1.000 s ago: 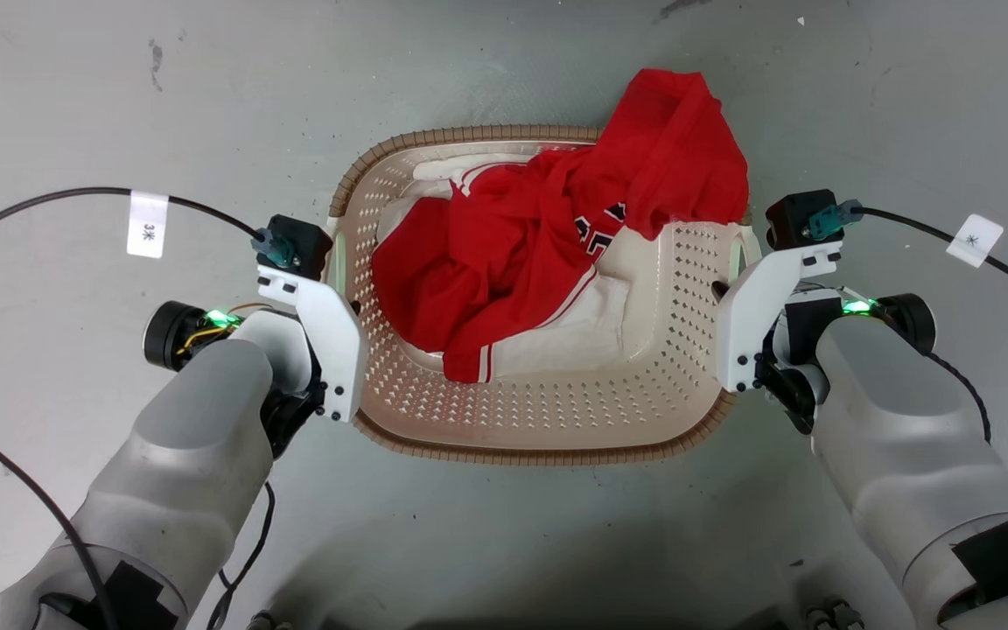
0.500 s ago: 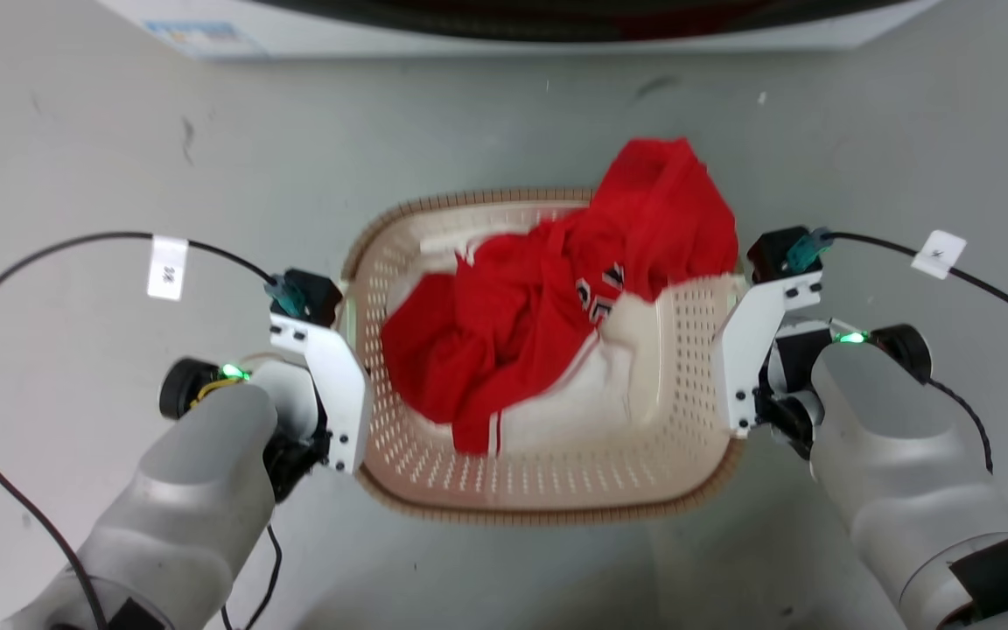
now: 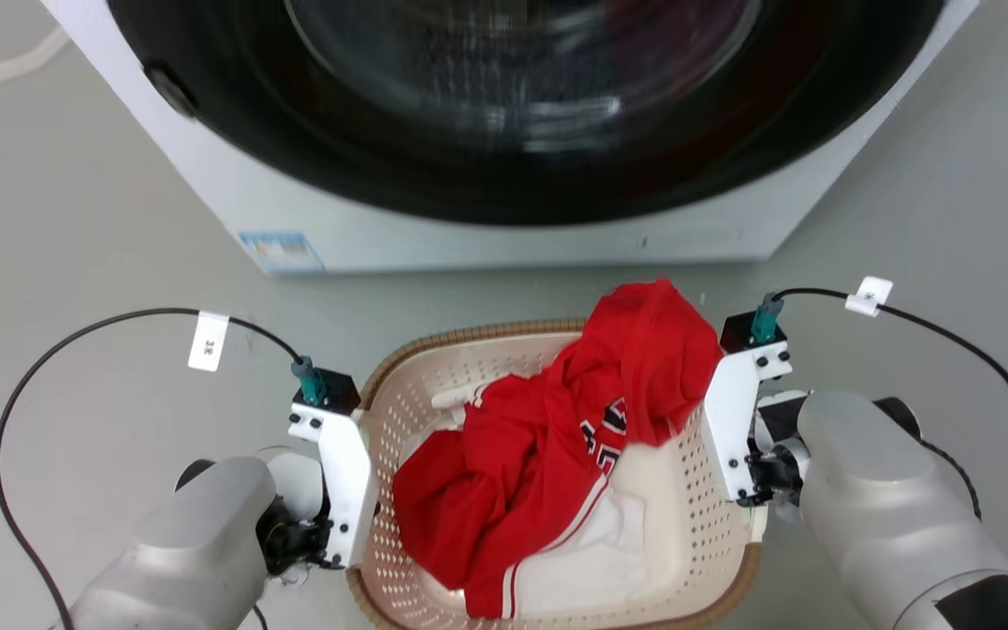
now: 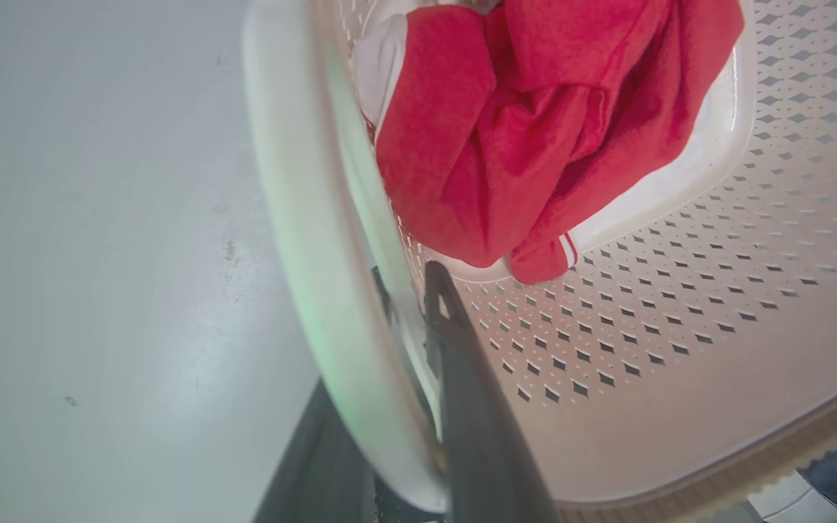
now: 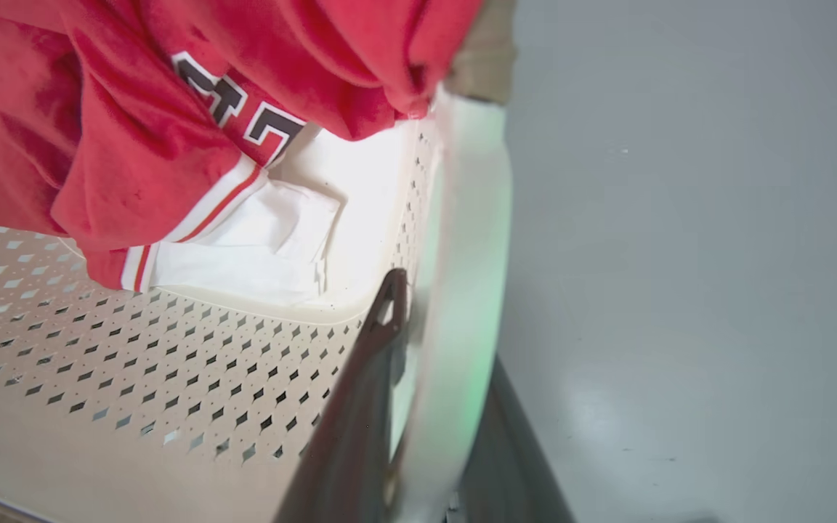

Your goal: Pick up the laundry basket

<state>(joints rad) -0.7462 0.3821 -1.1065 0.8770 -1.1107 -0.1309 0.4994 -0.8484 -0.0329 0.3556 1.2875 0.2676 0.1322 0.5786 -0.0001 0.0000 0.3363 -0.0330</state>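
We hold the cream-white perforated plastic laundry basket [image 3: 469,334] between our arms, before the white front-loading washer [image 3: 504,241]. Our left gripper [image 4: 389,407] is clamped on the white left handle [image 4: 295,218], one finger on either side; our right gripper [image 5: 433,407] grips the white right handle [image 5: 469,254] likewise. Grasping looks done. The base is clear of the grey floor [image 3: 75,262]. A red jersey [image 3: 539,455] droops over the far rim, near the washer; both sides lie open.
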